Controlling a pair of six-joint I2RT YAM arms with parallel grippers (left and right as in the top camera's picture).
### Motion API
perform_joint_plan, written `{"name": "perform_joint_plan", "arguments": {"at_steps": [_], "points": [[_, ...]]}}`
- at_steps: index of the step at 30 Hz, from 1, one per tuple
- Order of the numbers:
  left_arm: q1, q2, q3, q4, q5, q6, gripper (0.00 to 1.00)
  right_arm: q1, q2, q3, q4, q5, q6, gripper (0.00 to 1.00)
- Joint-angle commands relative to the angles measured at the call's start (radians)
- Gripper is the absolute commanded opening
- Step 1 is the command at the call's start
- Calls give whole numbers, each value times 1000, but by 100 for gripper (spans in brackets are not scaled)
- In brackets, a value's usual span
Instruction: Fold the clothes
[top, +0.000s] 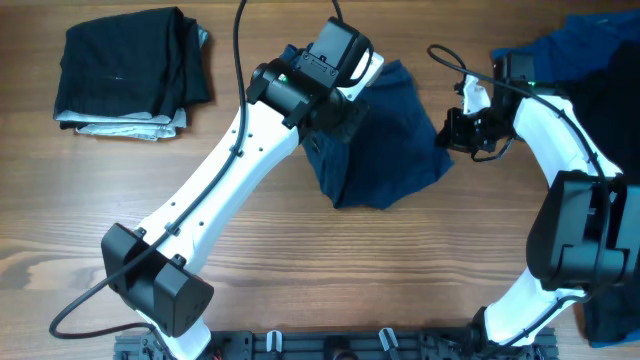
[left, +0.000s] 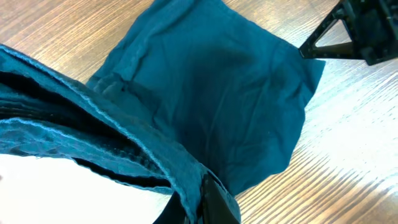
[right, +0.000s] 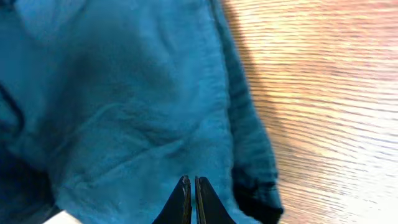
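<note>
From above, the dark blue shorts (top: 385, 150) lie rumpled on the wooden table (top: 350, 270), a little right of the middle. The left gripper (top: 338, 118) is over their upper left part, its fingers hidden under its own wrist, so this view does not show whether they are closed. The right gripper (top: 455, 130) is at the right edge of the shorts. Only this view shows the other clothes. A folded stack (top: 125, 70), black on top with light grey beneath, is at the far left corner. A loose heap of blue and black clothes (top: 590, 60) is at the right edge.

The left wrist camera shows the shorts (left: 217, 93) close up. One layer is spread flat on the wood. A thick seamed edge rises toward the lens and runs into the dark finger (left: 217, 202) at the bottom. The left gripper is clamped on that edge and holds it off the table. The right gripper (left: 354, 31) appears as a black shape at the top right, at the far corner of the cloth.

The right wrist camera shows what neither other view does. The two fingertips (right: 185, 196) of the right gripper are pressed together, with no cloth visible between them. They sit over the shorts (right: 124, 112), near the hemmed edge, with bare wood to the right.
</note>
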Motion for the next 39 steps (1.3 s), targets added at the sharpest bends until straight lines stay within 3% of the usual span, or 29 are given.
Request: {"name": "perform_joint_plan", "arguments": {"at_steps": [1, 9, 19, 27, 39], "points": [[-4, 9, 29, 16, 76, 23, 4, -6, -6, -87, 56, 94, 87, 4], [-4, 10, 29, 53, 188, 23, 4, -6, 41, -241, 213, 93, 133, 4], [-4, 142, 29, 127, 386, 15, 4, -6, 41, -283, 234, 149, 232, 4], [-28, 205, 29, 281, 397, -27, 4, -6, 41, -283, 234, 142, 232, 4], [-108, 248, 29, 354, 374, -26, 4, -6, 41, -283, 235, 130, 230, 4]]}}
